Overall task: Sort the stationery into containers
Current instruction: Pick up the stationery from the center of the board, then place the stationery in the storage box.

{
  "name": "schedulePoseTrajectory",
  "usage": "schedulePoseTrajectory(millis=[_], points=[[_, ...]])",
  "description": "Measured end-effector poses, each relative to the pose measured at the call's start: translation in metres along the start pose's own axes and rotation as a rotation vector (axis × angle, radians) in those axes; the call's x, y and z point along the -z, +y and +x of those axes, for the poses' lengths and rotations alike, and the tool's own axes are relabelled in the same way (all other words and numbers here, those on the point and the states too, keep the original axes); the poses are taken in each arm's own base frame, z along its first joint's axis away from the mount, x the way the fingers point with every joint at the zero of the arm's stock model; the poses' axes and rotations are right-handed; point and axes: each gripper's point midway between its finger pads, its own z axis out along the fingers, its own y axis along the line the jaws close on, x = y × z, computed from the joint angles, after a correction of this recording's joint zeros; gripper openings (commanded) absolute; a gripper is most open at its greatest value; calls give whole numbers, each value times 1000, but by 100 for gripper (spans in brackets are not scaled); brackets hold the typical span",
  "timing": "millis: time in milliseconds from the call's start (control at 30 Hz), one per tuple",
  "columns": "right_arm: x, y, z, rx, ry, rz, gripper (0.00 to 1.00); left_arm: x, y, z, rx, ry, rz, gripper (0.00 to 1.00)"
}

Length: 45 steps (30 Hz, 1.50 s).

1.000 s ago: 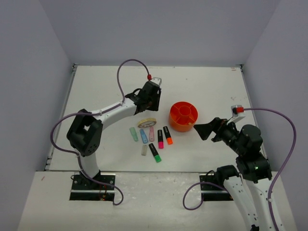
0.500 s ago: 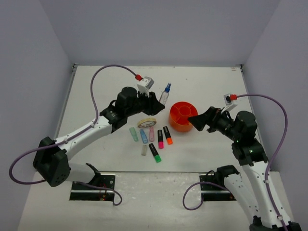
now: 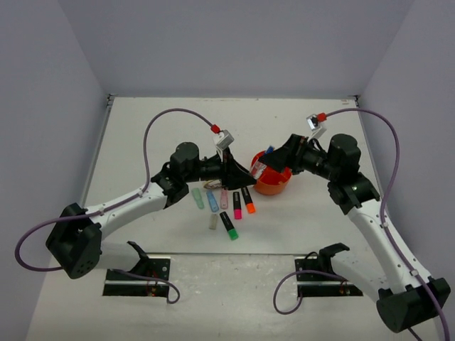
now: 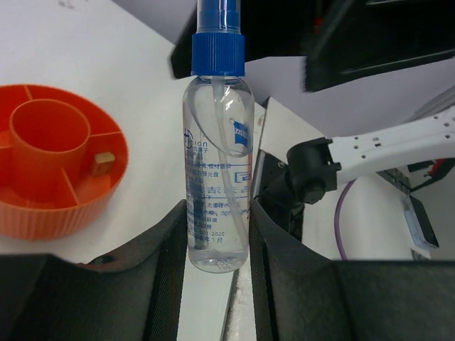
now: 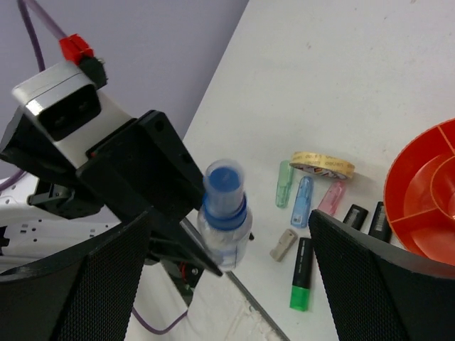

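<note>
Where the left gripper (image 4: pixel 217 222) stands: closed on the lower body of a clear spray bottle (image 4: pixel 217 142), with the blue cap pointing away from the wrist.
Right gripper (image 5: pixel 229 220): fingers spread wide on either side of the cap, touching nothing that can be seen.
Bottle's place: in the air between the two grippers, by the left rim of the orange organiser (image 3: pixel 270 186). Whether it is over the rim or beside it cannot be told.
Stationery: markers (image 3: pixel 224 206) lie in a loose row on the table just on the near side of the organiser, with the tape roll (image 5: pixel 321 165) next to them. None is in a gripper.
Risk, handover: if the left lets go before the right has closed, the bottle drops onto the markers or the rim. It looks smooth and round, so a pinch on the narrow cap may twist or slip.
Risk, crowding: the grippers are very near each other, and a misjudged close could knock finger against finger.
Risk, placing: the tall bottle may topple in a shallow compartment.
Hidden: the bottle's base sits behind the left fingers, and the tape roll is partly under the left arm in the top view. A small pale piece (image 4: pixel 104 160) in an outer compartment is too small to name. No thin pen can be made out.
</note>
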Motion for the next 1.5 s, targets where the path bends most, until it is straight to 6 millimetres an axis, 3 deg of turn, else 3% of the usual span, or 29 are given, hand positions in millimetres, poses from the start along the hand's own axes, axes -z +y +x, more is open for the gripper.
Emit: schedulePoseTrajectory(millis=[67, 167, 300, 367, 433, 533, 600, 633, 667, 900, 1000, 1100, 1233, 1333, 1500], points=[[-8, -2, 4, -21, 25, 2, 79, -2, -10, 0, -17, -1, 41, 0], [-13, -1, 8, -40, 36, -11, 44, -4, -19, 0, -33, 1, 77, 0], [-16, 13, 9, -39, 33, -81, 21, -5, -19, 3, -31, 9, 83, 0], [-17, 14, 6, -23, 16, -99, 0, -5, -19, 5, -23, 17, 84, 1], [-18, 13, 6, -20, 9, -100, 0, -5, -17, 5, -22, 17, 77, 16], [-19, 10, 6, -19, 2, -94, 0, -6, -14, 6, -20, 21, 56, 56], [-19, 8, 6, -15, -9, -82, 0, -7, -8, 6, -17, 21, 23, 73], [-18, 7, 6, -12, -15, -77, 0, -7, -5, 5, -17, 18, -1, 96], [-18, 6, 6, -9, -20, -72, 0, -7, -1, 4, -19, 15, -23, 100], [-17, -14, -6, 43, -104, 34, 0, 6, 44, 8, 33, 38, -319, 100], [-19, -28, -14, 77, -145, 102, 0, 38, 71, 10, 53, 39, -570, 100], [-24, -43, -18, 106, -164, 159, 0, 86, 87, 6, 47, 15, -811, 100], [-39, -70, -25, 159, -191, 240, 0, 138, 82, -10, 21, -40, -986, 100], [-50, -90, -25, 195, -191, 292, 0, 161, 72, -20, 3, -73, -1036, 100], [-66, -116, -16, 223, -164, 340, 0, 192, 63, -18, -13, -83, -1097, 100]])
